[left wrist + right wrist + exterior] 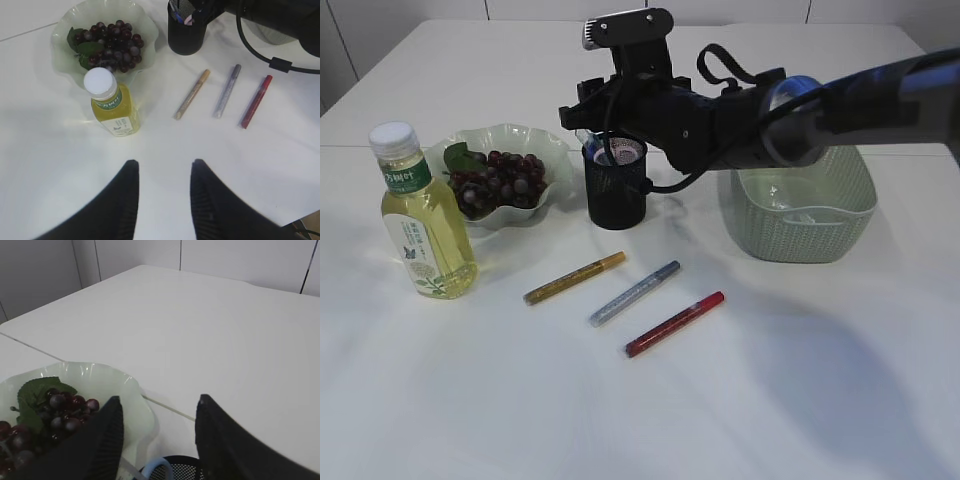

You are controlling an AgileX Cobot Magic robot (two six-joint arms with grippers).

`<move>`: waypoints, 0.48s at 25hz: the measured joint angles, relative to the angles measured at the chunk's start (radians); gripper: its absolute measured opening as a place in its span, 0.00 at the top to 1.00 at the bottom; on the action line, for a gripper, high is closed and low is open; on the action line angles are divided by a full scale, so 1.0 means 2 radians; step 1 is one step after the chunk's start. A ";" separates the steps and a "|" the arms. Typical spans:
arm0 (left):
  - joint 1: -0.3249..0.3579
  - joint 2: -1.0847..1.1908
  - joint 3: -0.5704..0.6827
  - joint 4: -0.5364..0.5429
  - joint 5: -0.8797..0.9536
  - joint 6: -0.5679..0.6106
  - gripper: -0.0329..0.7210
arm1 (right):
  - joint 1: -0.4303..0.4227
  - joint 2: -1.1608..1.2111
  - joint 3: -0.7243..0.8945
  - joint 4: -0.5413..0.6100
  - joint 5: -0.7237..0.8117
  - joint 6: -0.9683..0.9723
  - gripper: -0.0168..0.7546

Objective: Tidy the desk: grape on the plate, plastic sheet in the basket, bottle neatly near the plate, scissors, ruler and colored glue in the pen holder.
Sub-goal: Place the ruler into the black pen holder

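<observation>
Table (620,420): white, smooth, matte top; fills most of every view; far edge with rounded corners shows in the exterior and right wrist views
Table seam (30,347): thin dark line across the top, running from the left edge at a slant toward the middle in the right wrist view; also seen at the left edge of the exterior view and the upper left of the left wrist view
Wall panels (135,252): pale grey, flat, behind the far table edge; parted by narrow dark vertical joints
Shadow (840,380): broad, soft-edged, grey patch on the near right part of the top
</observation>
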 joint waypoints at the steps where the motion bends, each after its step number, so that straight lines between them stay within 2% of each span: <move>1: 0.000 0.000 0.000 0.001 0.000 0.000 0.62 | 0.000 -0.008 0.000 0.000 0.015 0.000 0.49; 6: 0.000 0.000 0.000 -0.003 0.000 0.000 0.62 | 0.000 -0.056 -0.001 0.000 0.083 -0.001 0.49; 12: 0.000 0.000 0.000 -0.004 0.000 0.000 0.62 | 0.000 -0.138 -0.001 -0.013 0.262 -0.007 0.49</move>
